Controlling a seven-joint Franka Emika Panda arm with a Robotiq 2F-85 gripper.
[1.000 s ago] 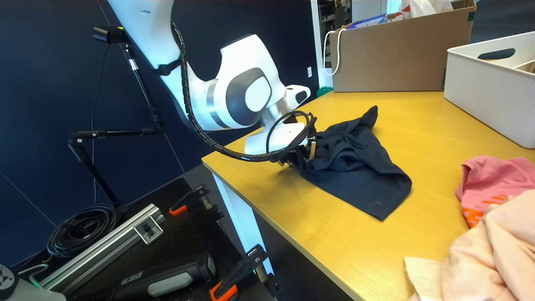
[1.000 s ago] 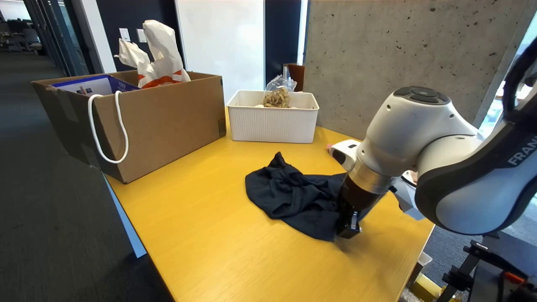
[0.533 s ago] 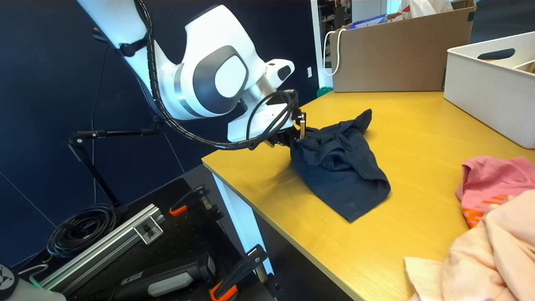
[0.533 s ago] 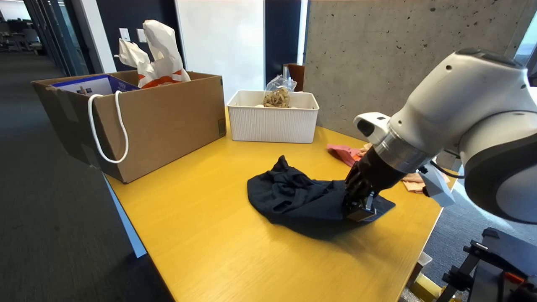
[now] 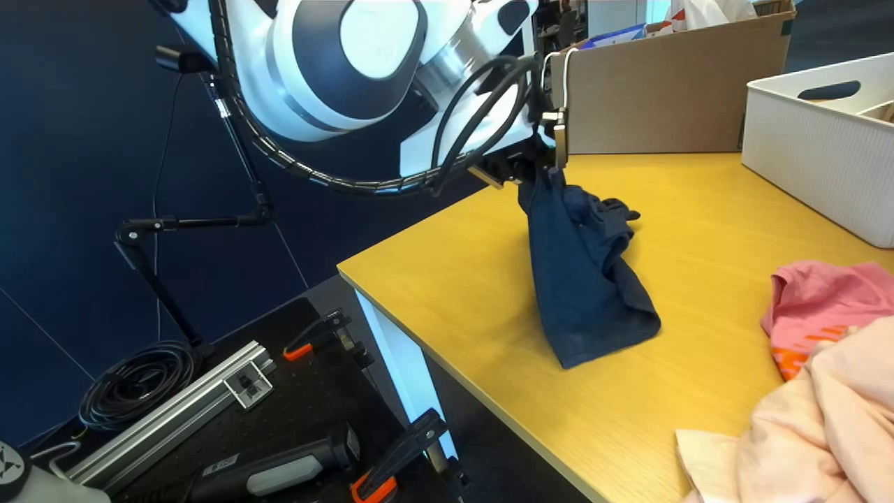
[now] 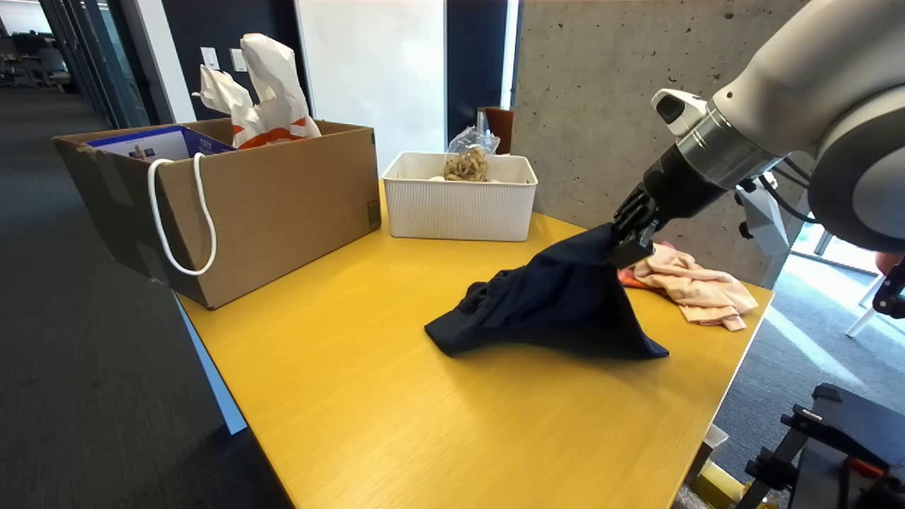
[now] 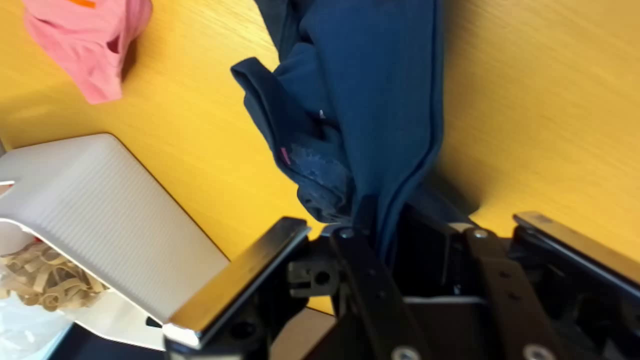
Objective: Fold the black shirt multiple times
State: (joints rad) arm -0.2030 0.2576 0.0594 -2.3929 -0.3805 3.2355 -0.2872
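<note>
"Shirt [image 6: 558,304] first. Where was it?"

"Partly up in the air: one end was raised, and the rest sloped down like a dark tent until it met the table [image 6: 368,410]."

"Raised by what?"

"By the gripper [image 6: 622,237]. Its jaws were clamped on the shirt at its highest point; both exterior views agreed on that, and the wrist view had the dark fabric running straight in between them."

"Was it neat?"

"Only in places. Seen from the wrist, a long smooth panel led up to the jaws, with a crumpled bunch of folds beside it."

"How did the arm [image 6: 799,78] stand?"

"Slanted down over the table, with a black cable [image 5: 221,42] looped along it in an exterior view."

"And around the shirt?"

"A pink cloth [image 5: 824,297] with orange marks and a peach cloth [image 5: 831,426] lay on the table, touching each other but apart from the shirt."

"Farther out?"

"A white basket [image 6: 459,212] stood there, holding a clear bag [image 6: 477,141] of tan strips [image 6: 464,170]. Near it was a big cardboard box [image 6: 297,205] with a white rope handle [image 6: 210,219] on its side and a white bag [image 6: 272,88] sticking up out of the top. Beyond the table rose a concrete wall [image 6: 601,106]."
</note>
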